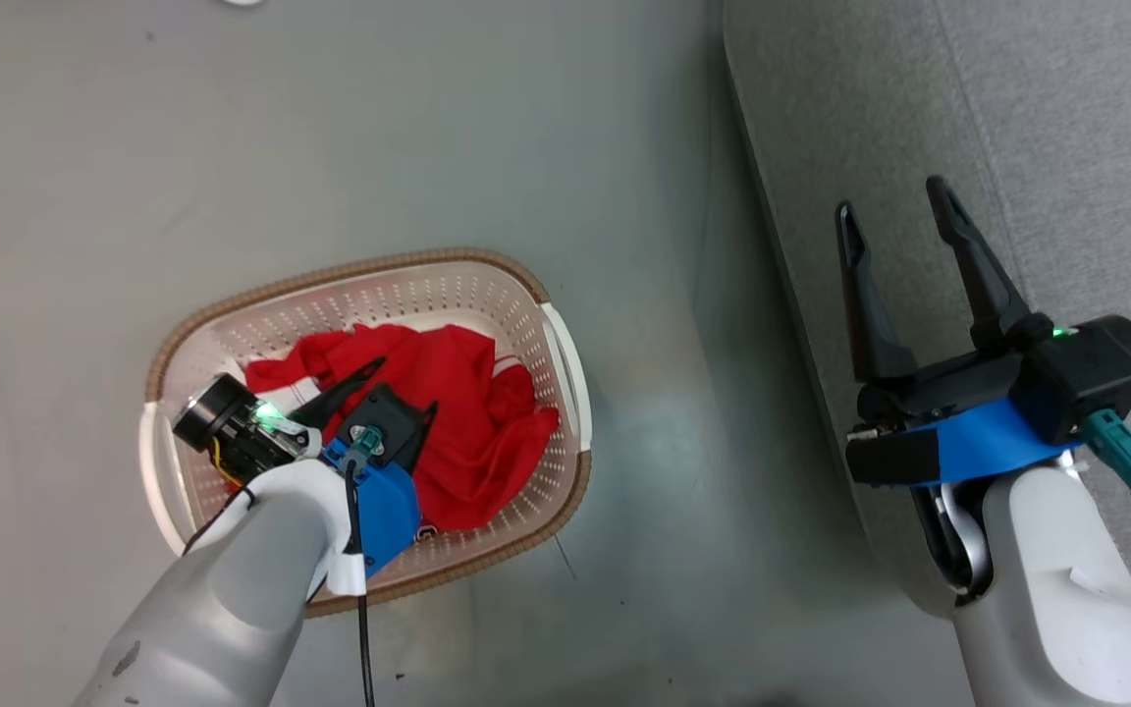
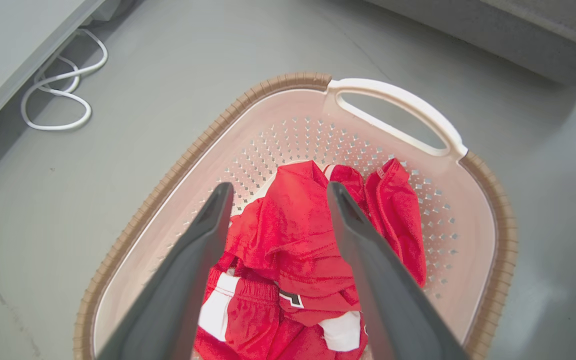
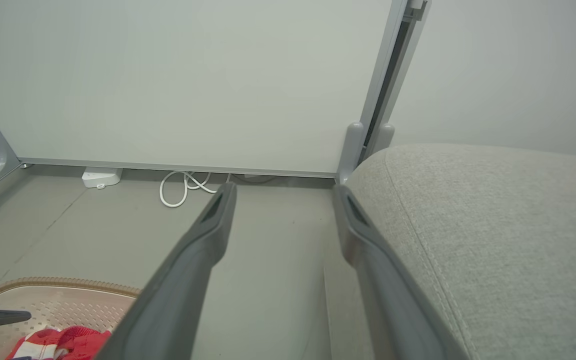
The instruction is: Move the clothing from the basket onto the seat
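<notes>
Left wrist view, frame centre: left gripper (image 2: 279, 187), jaws wide, hangs above the clothing (image 2: 293, 245), which looks limp and light, best pinched at its raised fold.

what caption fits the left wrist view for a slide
Open left gripper poised over red clothing in the perforated basket.
</notes>
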